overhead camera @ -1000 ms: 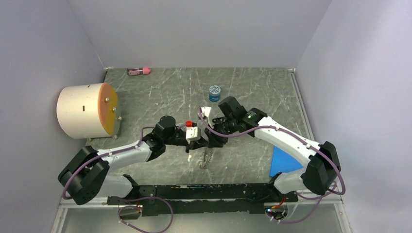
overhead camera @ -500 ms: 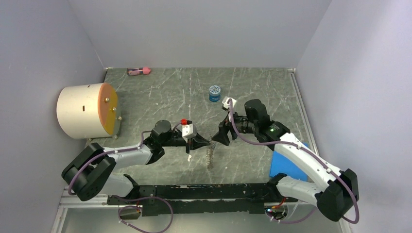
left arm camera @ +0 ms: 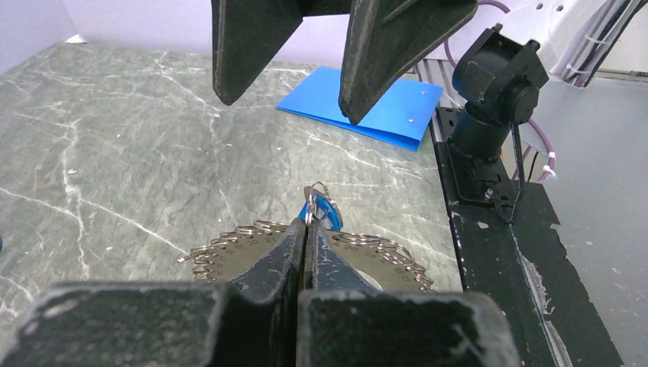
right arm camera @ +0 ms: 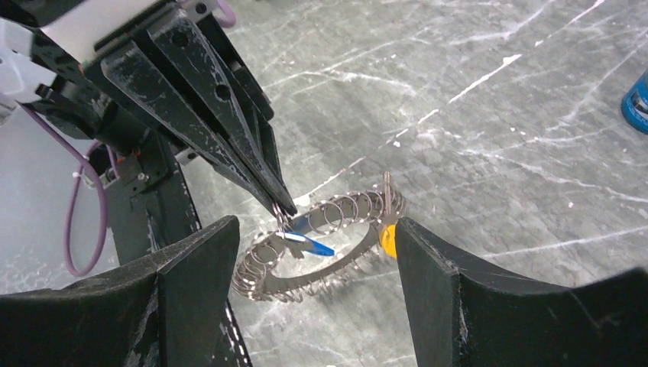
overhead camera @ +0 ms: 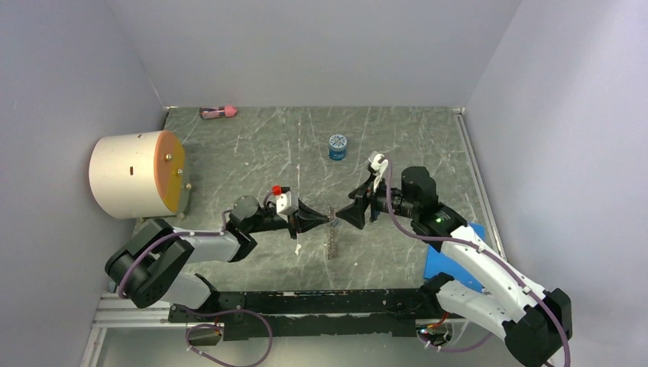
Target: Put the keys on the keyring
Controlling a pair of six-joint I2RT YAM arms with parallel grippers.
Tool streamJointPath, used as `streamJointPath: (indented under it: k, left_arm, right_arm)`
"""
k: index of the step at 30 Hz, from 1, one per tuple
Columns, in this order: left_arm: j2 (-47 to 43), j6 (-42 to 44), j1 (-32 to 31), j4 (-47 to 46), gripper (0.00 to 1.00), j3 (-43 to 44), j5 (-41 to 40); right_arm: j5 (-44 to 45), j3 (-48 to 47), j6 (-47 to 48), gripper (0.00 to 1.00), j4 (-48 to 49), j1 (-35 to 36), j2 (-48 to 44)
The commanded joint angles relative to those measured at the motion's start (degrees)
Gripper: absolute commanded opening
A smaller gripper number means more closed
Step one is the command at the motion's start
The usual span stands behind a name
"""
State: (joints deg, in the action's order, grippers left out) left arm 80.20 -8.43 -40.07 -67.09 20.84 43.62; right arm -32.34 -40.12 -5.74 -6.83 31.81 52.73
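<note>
The keyring (right arm camera: pixel 336 267), a flat grey metal loop strung with several small wire rings, hangs tilted just above the table. My left gripper (left arm camera: pixel 307 228) is shut on one small ring at its edge. The blue key (right arm camera: pixel 309 244) dangles from that ring, just past the left fingertips (right arm camera: pixel 281 205). The yellow-headed key (right arm camera: pixel 388 238) sits on the loop's far side, close to my right finger (right arm camera: pixel 458 306). My right gripper (right arm camera: pixel 315 223) is open, its jaws standing either side of the loop without touching it. From above, the left gripper (overhead camera: pixel 317 221) and right gripper (overhead camera: pixel 353 215) face each other across the keyring (overhead camera: pixel 332 233).
A round blue jar (overhead camera: pixel 337 147) stands behind the grippers. A blue sheet (overhead camera: pixel 451 258) lies at the right near the right arm. A large cream cylinder with an orange face (overhead camera: pixel 137 174) stands at the left, and a small pink object (overhead camera: pixel 218 112) lies at the back wall.
My right gripper has opened and drawn back to the right, away from the left gripper. The left gripper rose slightly, still holding the keyring.
</note>
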Motion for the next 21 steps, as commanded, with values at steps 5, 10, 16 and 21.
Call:
streamJointPath:
  k: [5,10,16,21]
  left_arm:
    - [-0.7,-1.7,0.3,-7.2,0.02,-0.6,-0.5]
    - [-2.0,-0.8,0.3,-4.5,0.03,-0.4,-0.5]
    - [-3.0,-0.4,0.3,-3.5,0.03,-0.5,-0.3]
    - [-3.1,-0.5,0.3,-3.3,0.03,-0.6,-0.4]
  right_arm:
    - [-8.5,1.3,-6.3,0.75,10.8,-0.4,0.3]
    - [-9.6,1.1,-8.3,0.64,12.0,-0.4,2.1]
    - [-12.4,-0.5,-8.5,0.48,11.2,-0.4,6.0]
    - [-13.8,-1.2,-7.0,0.41,9.0,-0.4,7.9]
